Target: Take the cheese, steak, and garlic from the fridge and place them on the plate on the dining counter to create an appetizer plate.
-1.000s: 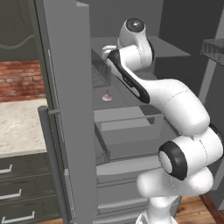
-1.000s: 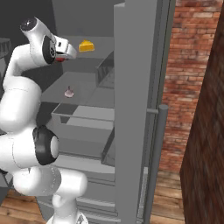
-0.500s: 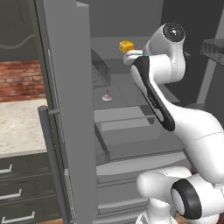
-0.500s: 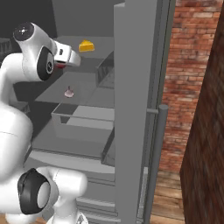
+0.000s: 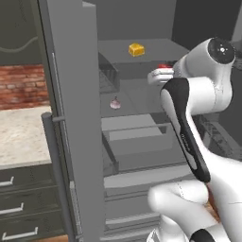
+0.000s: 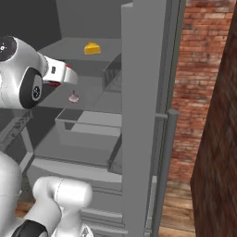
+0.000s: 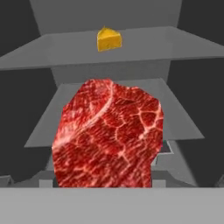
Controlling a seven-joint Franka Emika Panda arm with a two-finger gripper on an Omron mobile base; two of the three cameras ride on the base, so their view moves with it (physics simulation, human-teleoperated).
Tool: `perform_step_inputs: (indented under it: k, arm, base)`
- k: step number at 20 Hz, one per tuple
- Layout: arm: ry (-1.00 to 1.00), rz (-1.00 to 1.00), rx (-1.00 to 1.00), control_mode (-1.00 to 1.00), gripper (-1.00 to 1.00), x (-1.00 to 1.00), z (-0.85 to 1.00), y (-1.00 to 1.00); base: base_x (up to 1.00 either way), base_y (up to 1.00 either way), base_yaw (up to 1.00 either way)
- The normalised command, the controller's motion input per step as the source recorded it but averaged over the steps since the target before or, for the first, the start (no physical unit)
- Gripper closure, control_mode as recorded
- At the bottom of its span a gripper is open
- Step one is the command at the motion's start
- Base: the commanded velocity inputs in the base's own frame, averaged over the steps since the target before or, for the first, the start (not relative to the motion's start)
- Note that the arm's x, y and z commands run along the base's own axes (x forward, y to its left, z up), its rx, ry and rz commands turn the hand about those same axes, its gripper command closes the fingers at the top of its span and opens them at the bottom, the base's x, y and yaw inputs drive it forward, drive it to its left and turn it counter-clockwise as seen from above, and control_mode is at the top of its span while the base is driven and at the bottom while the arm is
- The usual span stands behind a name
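Grey fridge (image 5: 75, 118) shelves; marbled red steak (image 7: 107, 135) (irregular slab) gripped.

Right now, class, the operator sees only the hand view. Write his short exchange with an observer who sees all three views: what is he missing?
Operator: I see the steak up close and the cheese on a shelf behind it. Where is the garlic?
Observer: The garlic sits on the shelf just below the cheese.
Operator: Are the fridge doors in my way?
Observer: No. Both stand wide open, the left door and the right door, one on either side of the arm.
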Motion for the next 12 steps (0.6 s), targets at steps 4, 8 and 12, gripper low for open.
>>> perform_step_inputs:
  k: [4,8,12]
  arm:
    - [0.0,0.0,0.0,1.0,1.0,0.0,0.0,0.0]
    - [0.0,0.0,0.0,1.0,1.0,0.0,0.0,0.0]
    - [0.0,0.0,0.0,1.0,1.0,0.0,0.0,0.0]
  base:
    - [-1.0,0.0,0.06]
    - [-1.0,0.0,0.09]
    - [-1.0,0.0,0.22]
